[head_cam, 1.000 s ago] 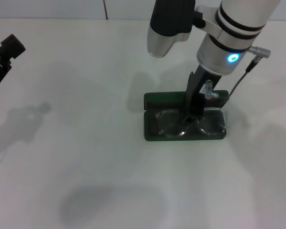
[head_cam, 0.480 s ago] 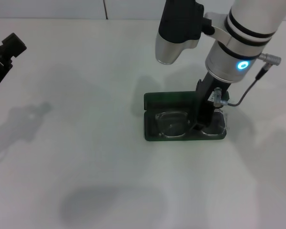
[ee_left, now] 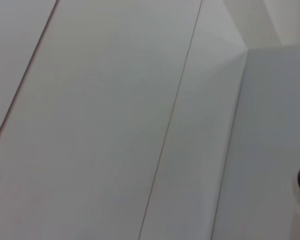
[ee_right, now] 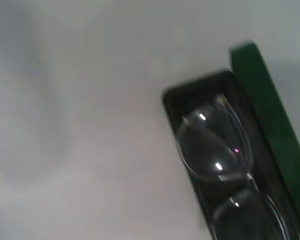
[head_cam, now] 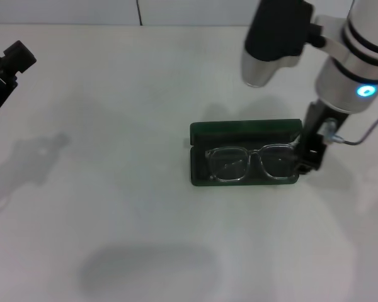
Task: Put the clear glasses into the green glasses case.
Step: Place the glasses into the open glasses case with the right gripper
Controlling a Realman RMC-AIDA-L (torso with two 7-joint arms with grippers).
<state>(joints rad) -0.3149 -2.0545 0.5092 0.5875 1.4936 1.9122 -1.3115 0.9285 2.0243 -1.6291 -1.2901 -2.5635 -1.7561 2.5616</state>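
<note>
The green glasses case (head_cam: 242, 130) lies open on the white table, right of centre, its lid folded back toward the wall. The clear glasses (head_cam: 247, 163) lie lens-up inside its dark tray, filling it from end to end. My right gripper (head_cam: 307, 161) hangs just off the case's right end, open, with nothing between its fingers. The right wrist view shows one end of the case (ee_right: 264, 95) and a clear lens of the glasses (ee_right: 214, 145) resting in it. My left gripper (head_cam: 6, 69) is parked at the far left edge.
The white table (head_cam: 113, 189) stretches around the case, its back edge meeting the wall at the top of the head view. The left wrist view shows only pale wall panels (ee_left: 115, 120).
My right gripper let go of the glasses' bridge and moved right, past the case's end. The glasses stay in the case, now fully uncovered. The left arm has not moved.
</note>
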